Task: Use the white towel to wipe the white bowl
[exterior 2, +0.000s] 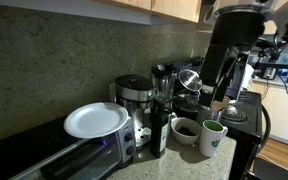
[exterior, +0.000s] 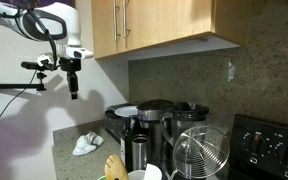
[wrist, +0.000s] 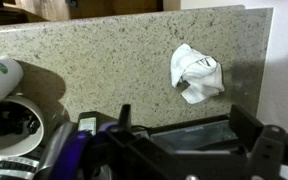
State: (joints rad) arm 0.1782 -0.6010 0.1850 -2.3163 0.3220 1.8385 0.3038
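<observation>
The white towel (exterior: pixel 87 144) lies crumpled on the speckled counter near the wall corner; it also shows in the wrist view (wrist: pixel 196 72). The white plate sits on top of the toaster oven; it also shows in an exterior view (exterior: pixel 127 110). My gripper (exterior: pixel 73 86) hangs high above the counter, above and a little to the side of the towel. In the wrist view its fingers (wrist: pixel 184 135) are spread wide and empty. The towel is hidden in the exterior view that shows the toaster oven.
A coffee maker (exterior: pixel 154 125), a glass carafe (exterior: pixel 199 150) and a stove (exterior: pixel 269 145) crowd the counter beside the towel. A white-and-green cup (exterior 2: pixel 213 137) and a white bowl (exterior 2: pixel 184 130) stand near the front. Wooden cabinets (exterior: pixel 164 25) hang overhead.
</observation>
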